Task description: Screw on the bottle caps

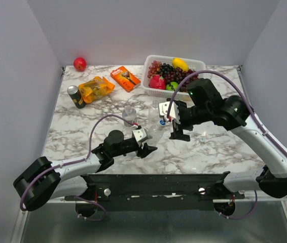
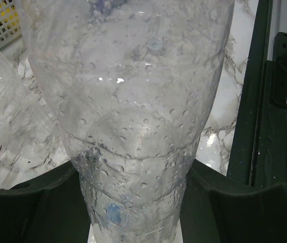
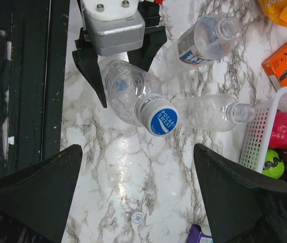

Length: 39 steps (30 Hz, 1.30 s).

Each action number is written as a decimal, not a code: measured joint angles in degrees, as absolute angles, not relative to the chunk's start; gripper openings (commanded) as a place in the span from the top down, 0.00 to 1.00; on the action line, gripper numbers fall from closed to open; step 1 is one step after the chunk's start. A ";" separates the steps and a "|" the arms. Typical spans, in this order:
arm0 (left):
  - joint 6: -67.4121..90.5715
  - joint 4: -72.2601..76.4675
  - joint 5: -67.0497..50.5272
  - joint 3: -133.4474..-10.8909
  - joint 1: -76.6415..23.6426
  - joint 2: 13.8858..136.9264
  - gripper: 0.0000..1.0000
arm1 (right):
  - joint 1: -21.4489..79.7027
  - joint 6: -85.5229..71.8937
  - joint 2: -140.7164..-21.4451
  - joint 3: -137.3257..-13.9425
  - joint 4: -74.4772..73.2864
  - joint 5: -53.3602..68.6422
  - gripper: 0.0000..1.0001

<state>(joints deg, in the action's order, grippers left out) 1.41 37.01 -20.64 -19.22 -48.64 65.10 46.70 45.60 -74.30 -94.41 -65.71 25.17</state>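
Note:
My left gripper (image 1: 147, 145) is shut on the body of a clear bottle (image 2: 128, 126), which fills the left wrist view. In the right wrist view this bottle (image 3: 128, 88) is tilted and carries a blue cap (image 3: 162, 120). My right gripper (image 3: 138, 190) is open and empty, hovering above the table just short of that cap; it also shows in the top view (image 1: 175, 120). A second clear bottle (image 3: 209, 112) lies capless beside it. A third bottle with a label band (image 3: 202, 41) is also capless. A whitish cap (image 3: 137, 217) lies on the table between my right fingers.
A white basket (image 1: 199, 64) of fruit stands at the back right. An orange box (image 1: 125, 78), an orange packet (image 1: 96, 88), a dark can (image 1: 75, 96) and a red fruit (image 1: 79, 64) sit at the back left. A purple object (image 3: 199, 235) lies near the right gripper.

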 measured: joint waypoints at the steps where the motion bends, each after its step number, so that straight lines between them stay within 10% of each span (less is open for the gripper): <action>1: 1.39 37.01 -20.78 -19.22 -48.64 65.10 1.00 | 46.78 45.60 -74.48 -94.21 -65.52 25.19 0.02; 21: 2.70 36.32 -21.08 -19.14 -48.66 64.38 1.00 | 49.25 45.60 -79.29 -95.88 -66.78 28.93 0.14; 39: 2.68 38.96 -20.16 -17.21 -48.73 64.18 1.00 | 49.82 41.04 -77.14 -98.21 -67.24 22.74 0.00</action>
